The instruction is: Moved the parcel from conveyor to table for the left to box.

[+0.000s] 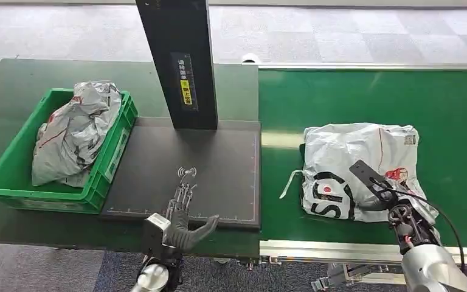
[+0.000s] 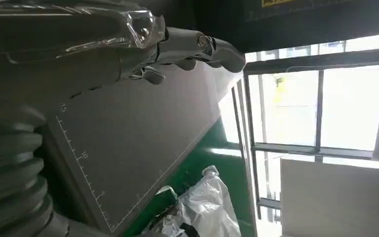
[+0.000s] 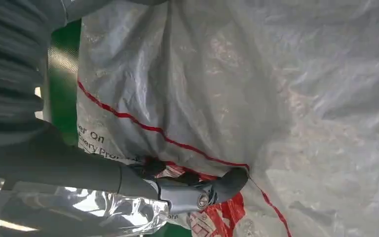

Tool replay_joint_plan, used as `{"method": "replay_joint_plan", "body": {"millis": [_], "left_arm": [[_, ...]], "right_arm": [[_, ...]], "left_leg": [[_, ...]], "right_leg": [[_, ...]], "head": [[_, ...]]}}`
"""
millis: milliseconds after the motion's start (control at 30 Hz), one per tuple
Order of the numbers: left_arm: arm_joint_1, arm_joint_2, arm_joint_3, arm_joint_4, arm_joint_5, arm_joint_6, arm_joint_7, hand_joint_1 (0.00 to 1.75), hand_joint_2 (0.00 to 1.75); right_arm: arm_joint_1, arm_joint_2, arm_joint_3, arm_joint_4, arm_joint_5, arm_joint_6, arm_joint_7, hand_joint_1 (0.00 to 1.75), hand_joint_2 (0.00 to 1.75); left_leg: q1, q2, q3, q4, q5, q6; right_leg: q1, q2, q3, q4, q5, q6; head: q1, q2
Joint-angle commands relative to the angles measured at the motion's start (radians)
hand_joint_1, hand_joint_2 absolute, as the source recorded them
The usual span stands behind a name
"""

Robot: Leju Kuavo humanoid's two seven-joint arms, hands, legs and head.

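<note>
The white plastic parcel [image 1: 352,152] with red and black print lies flat on the green conveyor [image 1: 371,97], at the right of the head view. My right hand [image 1: 389,196] rests on the parcel's near right part. In the right wrist view a stretched finger [image 3: 217,185] touches the parcel [image 3: 276,98] by a red line, and no fold is plainly pinched. My left hand [image 1: 185,216] hovers over the front edge of the dark table pad [image 1: 219,164], fingers [image 2: 187,47] spread and holding nothing.
A green box [image 1: 55,198] at the left holds a crumpled grey parcel [image 1: 76,131]. A black post [image 1: 179,61] rises from the back of the pad. The conveyor's metal edge [image 1: 316,248] runs along the front.
</note>
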Motion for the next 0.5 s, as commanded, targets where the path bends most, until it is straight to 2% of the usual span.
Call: {"method": "replay_joint_plan", "body": {"millis": [33,133,167,333,500], "left_arm": [[-0.039,0.018,-0.004,0.063,0.002,0.004,0.010,0.00,1.75],[-0.038,0.017,-0.004,0.063,0.002,0.004,0.010,0.00,1.75],[-0.036,0.016,0.000,0.062,0.003,0.009,0.013,0.00,1.75],[0.019,0.030,0.023,-0.013,0.003,0.024,0.025,0.00,1.75],[0.061,0.044,0.062,-0.090,0.003,0.028,0.028,0.00,1.75]], "right_arm": [[-0.041,0.045,0.061,0.108,0.010,0.055,0.005,0.00,1.75],[-0.042,0.044,0.061,0.108,0.010,0.056,0.005,0.00,1.75],[-0.044,0.051,0.052,0.101,0.001,0.046,0.001,1.71,1.75],[-0.094,0.103,0.017,0.068,-0.033,-0.093,-0.053,1.75,1.75],[-0.154,0.137,-0.004,-0.025,-0.136,-0.166,-0.240,1.75,1.75]], "left_leg": [[0.000,0.003,0.003,-0.002,0.000,-0.001],[0.000,0.002,0.002,-0.001,0.000,-0.001],[0.000,0.002,0.003,-0.001,0.000,-0.001],[-0.001,0.007,0.003,-0.001,-0.001,-0.001],[-0.001,0.006,0.001,0.000,-0.001,-0.001]], "right_leg": [[0.000,0.001,0.002,-0.002,0.001,-0.001],[0.000,0.001,0.002,-0.001,0.000,0.000],[0.000,0.001,0.002,-0.001,0.000,0.000],[0.000,0.005,0.001,0.000,0.001,-0.001],[-0.001,0.005,-0.001,0.001,0.001,0.000]], "head": [[0.000,0.000],[0.000,0.000],[0.000,0.000],[0.000,0.000],[0.000,0.000]]}}
